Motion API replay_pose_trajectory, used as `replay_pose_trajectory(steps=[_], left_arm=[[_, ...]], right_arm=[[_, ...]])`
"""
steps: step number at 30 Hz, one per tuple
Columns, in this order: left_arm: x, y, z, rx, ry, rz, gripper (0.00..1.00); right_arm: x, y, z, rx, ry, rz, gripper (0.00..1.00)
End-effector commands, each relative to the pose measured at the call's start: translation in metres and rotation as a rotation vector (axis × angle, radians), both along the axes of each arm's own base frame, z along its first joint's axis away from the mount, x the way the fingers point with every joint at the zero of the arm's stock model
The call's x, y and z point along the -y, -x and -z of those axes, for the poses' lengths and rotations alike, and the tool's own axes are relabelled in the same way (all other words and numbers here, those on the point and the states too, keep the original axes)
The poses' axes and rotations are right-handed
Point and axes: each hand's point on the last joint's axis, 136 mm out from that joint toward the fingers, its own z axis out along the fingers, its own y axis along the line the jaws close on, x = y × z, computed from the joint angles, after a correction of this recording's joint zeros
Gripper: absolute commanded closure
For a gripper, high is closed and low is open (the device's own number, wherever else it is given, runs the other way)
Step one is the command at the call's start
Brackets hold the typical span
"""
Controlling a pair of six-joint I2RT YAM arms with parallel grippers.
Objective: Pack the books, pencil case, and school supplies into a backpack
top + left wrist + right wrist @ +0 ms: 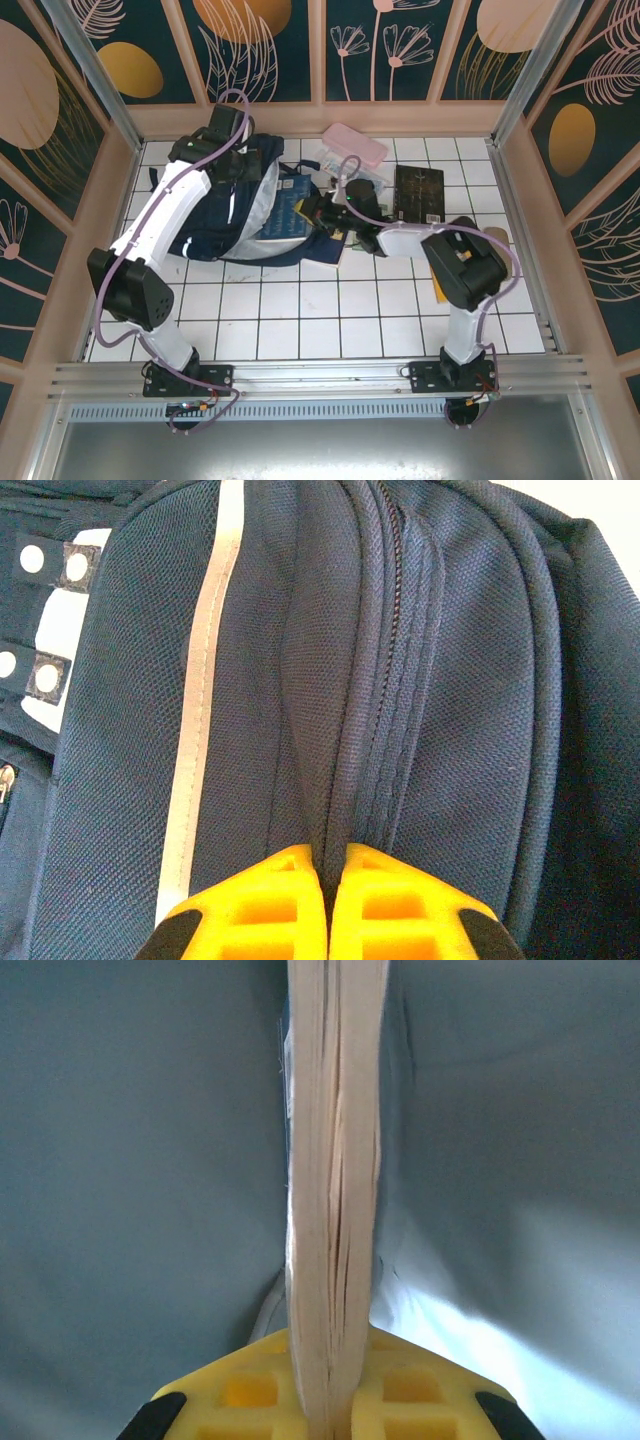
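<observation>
The navy backpack lies on the white tiled table, its opening facing right. My left gripper is shut on a fold of the backpack's fabric beside the zipper, near a white stripe. My right gripper is shut on a book, whose cream page edges run up between the yellow fingers, with the grey lining on both sides. From above, a navy book sits partly in the opening. The pink pencil case lies at the back, above a clear packet. A dark brown book lies to the right.
The table is fenced by wooden walls with painted panels on the back and sides. My right arm's elbow hangs over the tiles right of centre, with a yellow-orange piece showing beside it. A metal rail runs along the near edge.
</observation>
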Motion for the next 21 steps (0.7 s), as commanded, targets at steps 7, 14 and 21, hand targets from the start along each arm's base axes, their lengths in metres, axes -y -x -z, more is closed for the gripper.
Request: replay_pose_trajectory(steps=[7,14,21], left_arm=[[0.009,0.0,-0.06,0.126,0.16,0.023,1.0],[0.013,0.0,-0.067,0.127,0.202,0.023,1.0],[0.013,-0.002,-0.075,0.145,0.21,0.015,1.0]], right_arm=[[-0.094,-0.038,-0.018,0.061,-0.126,0.028,1.0],[-0.146,-0.055,0.012,0.043,-0.04,0.079,1.0],[-0.184,-0.062,0.035,0.022,0.005,0.053,0.82]])
